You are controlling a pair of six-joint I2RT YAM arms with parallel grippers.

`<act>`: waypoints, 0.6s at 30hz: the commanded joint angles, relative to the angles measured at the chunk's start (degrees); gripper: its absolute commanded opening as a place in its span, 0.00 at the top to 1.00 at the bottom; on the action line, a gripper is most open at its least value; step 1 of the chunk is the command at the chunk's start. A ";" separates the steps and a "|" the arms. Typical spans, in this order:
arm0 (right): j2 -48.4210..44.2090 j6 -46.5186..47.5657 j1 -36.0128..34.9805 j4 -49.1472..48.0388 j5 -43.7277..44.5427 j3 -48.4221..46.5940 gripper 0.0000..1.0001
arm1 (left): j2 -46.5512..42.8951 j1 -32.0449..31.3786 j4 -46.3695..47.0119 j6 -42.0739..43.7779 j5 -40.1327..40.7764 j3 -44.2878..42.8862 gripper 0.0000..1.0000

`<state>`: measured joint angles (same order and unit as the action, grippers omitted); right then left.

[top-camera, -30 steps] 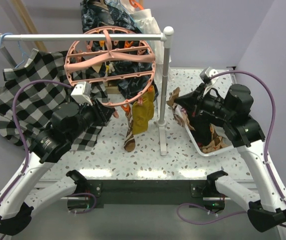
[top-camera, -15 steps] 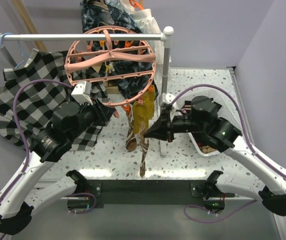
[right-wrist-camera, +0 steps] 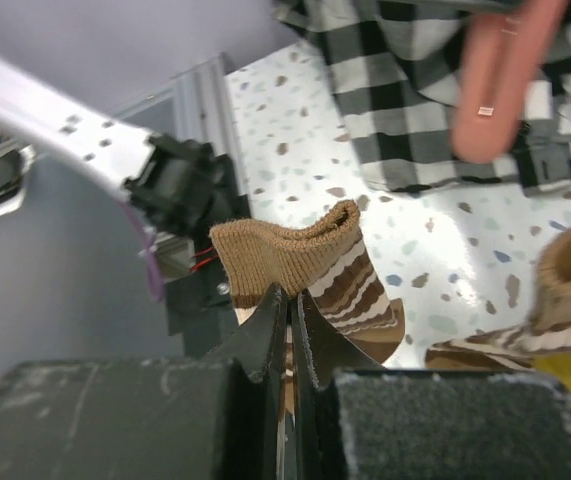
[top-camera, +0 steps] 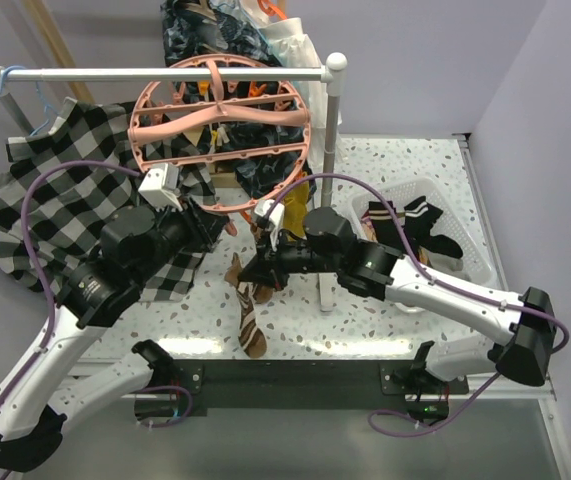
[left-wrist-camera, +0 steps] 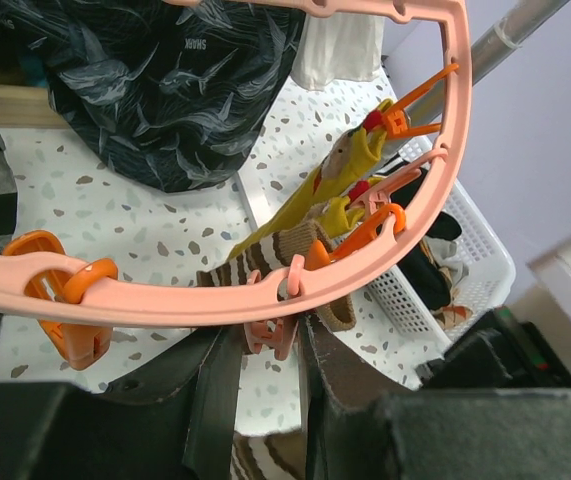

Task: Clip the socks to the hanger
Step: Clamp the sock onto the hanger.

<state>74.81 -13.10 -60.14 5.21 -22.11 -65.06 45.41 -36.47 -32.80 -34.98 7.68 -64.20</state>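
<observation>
Brown knit fills the right claw (right-wrist-camera: 287, 300): its fingers are pressed together on the cuff of a brown, cream-striped knit sock (right-wrist-camera: 310, 262), whose long axis hangs straight down toward the speckled worktop (top-camera: 385, 160). Up and slightly to the left of that cuff, the left claw (left-wrist-camera: 265, 372) flanks a small pink dangling clip (left-wrist-camera: 268, 332) under the near rim of the round salmon-pink plastic hanger (left-wrist-camera: 165, 300). Whether it squeezes the clip I cannot tell. The cuff would have to rise into that clip, and the left arm is nearer it. The left wrist view shows the clip, with a mustard yellow sock (left-wrist-camera: 310, 212) pegged further right; the top view shows it too, at the left claw's fingertips
</observation>
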 commanded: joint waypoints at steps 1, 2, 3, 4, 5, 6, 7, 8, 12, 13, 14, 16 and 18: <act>2.53 -2.36 -0.15 -4.95 8.47 -2.79 1.00 | -0.93 -0.01 2.82 -1.05 0.14 -1.71 1.00; 3.41 -2.71 -0.15 -4.95 9.01 -2.88 1.00 | -1.11 -0.01 2.91 -1.14 0.14 -1.63 1.00; 3.77 -2.98 -0.15 -4.95 9.53 -3.06 1.00 | -1.20 -0.01 3.00 -1.23 -0.12 -1.45 1.00; 4.12 -3.42 -0.24 -4.95 10.41 -3.23 1.00 | -1.37 -0.01 3.09 -1.23 -0.12 -1.36 1.00; 4.38 -3.33 -0.07 -5.04 11.03 -3.23 1.00 | -1.55 -0.09 3.09 -1.14 -0.21 -1.27 1.00; 4.65 -3.51 -0.07 -4.95 11.90 -3.32 1.00 | -1.55 -0.01 3.00 -1.05 -0.21 -1.19 1.00; 4.65 -3.68 -0.07 -5.04 12.87 -3.41 1.00 | -1.55 -0.01 3.00 -1.05 -0.30 -1.10 1.00; 4.73 -3.60 -0.07 -4.95 14.27 -3.50 1.00 | -1.72 -0.01 3.00 -0.97 -0.39 -1.01 1.00; 4.47 -3.68 0.29 -5.04 14.73 -3.94 1.00 | -1.73 -0.09 3.53 -0.61 -1.18 -0.22 1.00; 4.47 -3.68 0.46 -4.95 14.81 -4.20 1.00 | -1.90 -0.09 3.62 -0.44 -1.35 -0.05 1.00; 4.47 -3.68 0.64 -4.95 14.90 -4.37 1.00 | -1.99 -0.01 3.96 -0.26 -1.53 0.13 1.00; 4.38 -4.38 1.25 -5.04 15.08 -4.81 1.00 | -2.25 -0.01 4.49 -0.17 -1.97 0.83 1.00; 4.30 -5.00 1.69 -4.95 14.73 -4.82 1.00 | -2.52 -0.01 4.76 0.00 -2.23 1.27 1.00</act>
<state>80.14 -16.51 -59.40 3.36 -8.93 -66.87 43.81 -36.47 -32.64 -35.35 6.50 -63.68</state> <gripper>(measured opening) 0.015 0.307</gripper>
